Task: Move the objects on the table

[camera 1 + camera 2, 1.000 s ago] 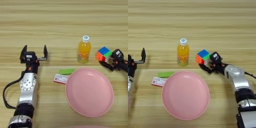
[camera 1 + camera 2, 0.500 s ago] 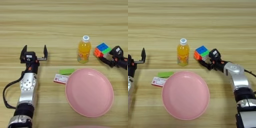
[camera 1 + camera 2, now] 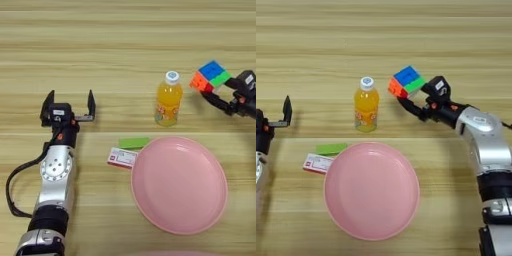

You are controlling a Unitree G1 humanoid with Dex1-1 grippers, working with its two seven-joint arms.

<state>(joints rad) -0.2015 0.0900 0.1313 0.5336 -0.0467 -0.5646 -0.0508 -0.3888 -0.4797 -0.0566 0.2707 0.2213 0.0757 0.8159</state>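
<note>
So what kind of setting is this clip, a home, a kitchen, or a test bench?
Most likely a robot manipulation test bench: a wood-grain table set with unrelated small props, a juice bottle, a pink plate and a puzzle cube held by the right gripper. The left gripper waits open.

Matt wood-grain table (image 3: 125, 45), smooth glossy pink plate (image 3: 372, 192), shiny plastic puzzle cube (image 3: 406, 81).

A light wooden table (image 3: 125, 40) of pale yellowish planks running side to side fills the whole view under even light.
</note>
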